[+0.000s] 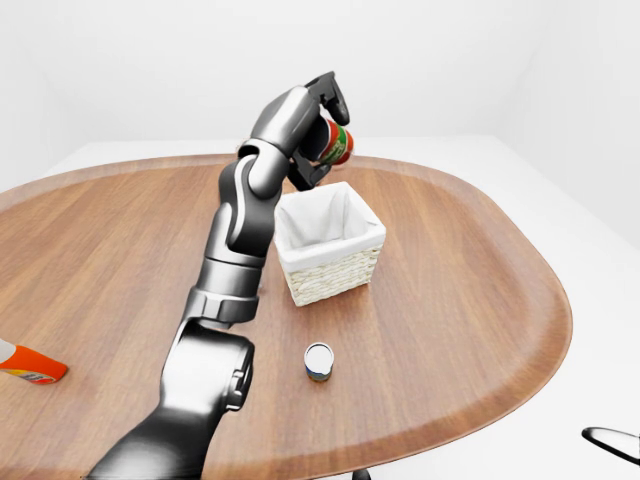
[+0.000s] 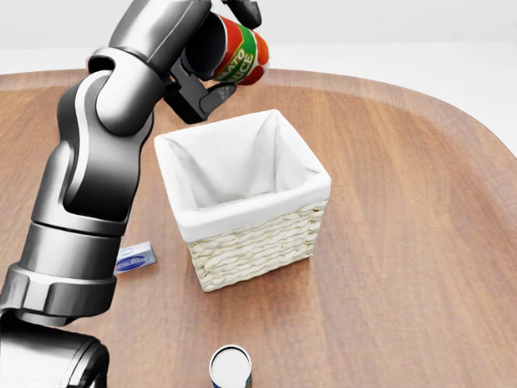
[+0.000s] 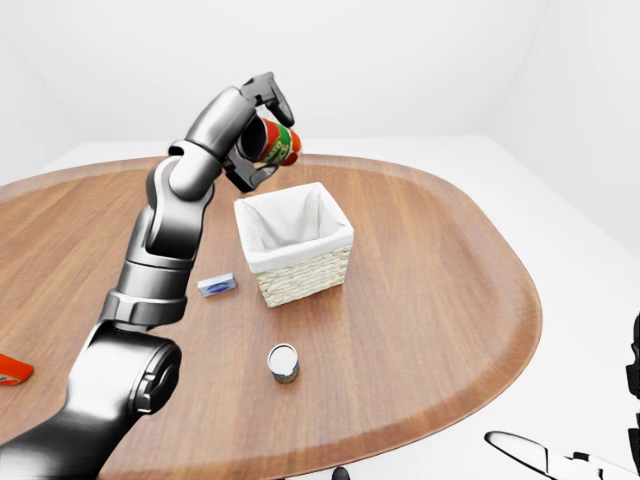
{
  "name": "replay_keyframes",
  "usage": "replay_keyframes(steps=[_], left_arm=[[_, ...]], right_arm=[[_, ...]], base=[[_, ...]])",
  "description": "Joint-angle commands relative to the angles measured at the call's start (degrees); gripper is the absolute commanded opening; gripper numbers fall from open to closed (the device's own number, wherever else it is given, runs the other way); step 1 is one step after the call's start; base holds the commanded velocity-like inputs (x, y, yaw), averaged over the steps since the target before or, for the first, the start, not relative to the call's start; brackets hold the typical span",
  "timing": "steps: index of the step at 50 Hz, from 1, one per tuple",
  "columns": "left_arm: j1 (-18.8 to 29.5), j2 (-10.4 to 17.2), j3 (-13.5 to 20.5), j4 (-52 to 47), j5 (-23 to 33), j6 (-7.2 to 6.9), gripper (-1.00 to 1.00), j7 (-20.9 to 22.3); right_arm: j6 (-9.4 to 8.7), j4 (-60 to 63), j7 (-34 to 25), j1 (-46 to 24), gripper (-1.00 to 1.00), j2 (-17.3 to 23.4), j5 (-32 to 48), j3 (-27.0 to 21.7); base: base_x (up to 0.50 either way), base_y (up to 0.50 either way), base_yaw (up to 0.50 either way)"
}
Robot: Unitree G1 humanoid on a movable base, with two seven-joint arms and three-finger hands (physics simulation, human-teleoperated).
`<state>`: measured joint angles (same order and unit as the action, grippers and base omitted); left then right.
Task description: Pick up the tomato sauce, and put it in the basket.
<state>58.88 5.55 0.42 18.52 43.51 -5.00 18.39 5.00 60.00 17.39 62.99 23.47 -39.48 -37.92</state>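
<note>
The tomato sauce (image 2: pixel 241 52) is a can with a red, green and white label, tilted on its side high in the head view. My left gripper (image 2: pixel 230 55) is shut on it, fingers over the top and thumb beneath. The can hangs in the air above the back edge of the basket (image 2: pixel 250 214), a square wicker basket with a white cloth lining and nothing showing inside. In the left-eye view the can (image 1: pixel 336 145) is well above the basket's rim (image 1: pixel 330 240). My right hand shows in no view.
A small blue and white box (image 2: pixel 134 260) lies left of the basket. A can with a white top (image 2: pixel 231 368) stands below it. An orange-red object (image 1: pixel 30 365) lies at the table's left edge. The oval wooden table (image 1: pixel 470 300) ends to the right.
</note>
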Motion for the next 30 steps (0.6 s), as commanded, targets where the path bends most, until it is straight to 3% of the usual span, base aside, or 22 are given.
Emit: replay_keyframes(steps=[1, 4, 13, 15, 18, 20, 30], left_arm=[[28.93, 2.71, -0.32, 50.41, -3.93, 0.0, -1.0, -18.46], [30.56, 2.93, -2.2, 54.29, -1.1, 0.0, -1.0, -19.23], [28.97, 2.42, -2.16, 57.99, 3.76, 0.0, -1.0, -19.83], [27.86, 1.7, -1.33, 58.24, 3.84, 0.0, -1.0, -17.9], [25.25, 1.39, -2.71, 58.82, 6.97, 0.0, -1.0, -16.55], [24.55, 1.0, -1.27, 58.79, 6.41, 0.0, -1.0, -14.32], [22.28, 0.19, -1.17, 59.04, 9.14, 0.0, -1.0, -14.25]], right_arm=[[0.0, 0.0, 0.26, -0.04, 1.0, 0.32, 0.04, 0.39], [0.0, 0.0, 0.65, 0.25, 1.0, 0.8, -0.09, 0.32], [0.0, 0.0, 1.27, 1.34, 1.0, 1.63, -0.66, 0.16], [0.0, 0.0, 0.72, 1.58, 1.0, 1.18, -1.16, -0.2], [0.0, 0.0, 0.6, 0.85, 1.0, 1.15, -1.1, -0.17], [0.0, 0.0, 0.64, 0.78, 1.0, 1.22, -0.76, 0.19], [0.0, 0.0, -0.29, 1.92, 1.0, 0.72, -2.64, -1.16]], base=[[0.0, 0.0, 0.0], [0.0, 0.0, 0.0], [0.0, 0.0, 0.0], [0.0, 0.0, 0.0], [0.0, 0.0, 0.0], [0.0, 0.0, 0.0], [0.0, 0.0, 0.0]])
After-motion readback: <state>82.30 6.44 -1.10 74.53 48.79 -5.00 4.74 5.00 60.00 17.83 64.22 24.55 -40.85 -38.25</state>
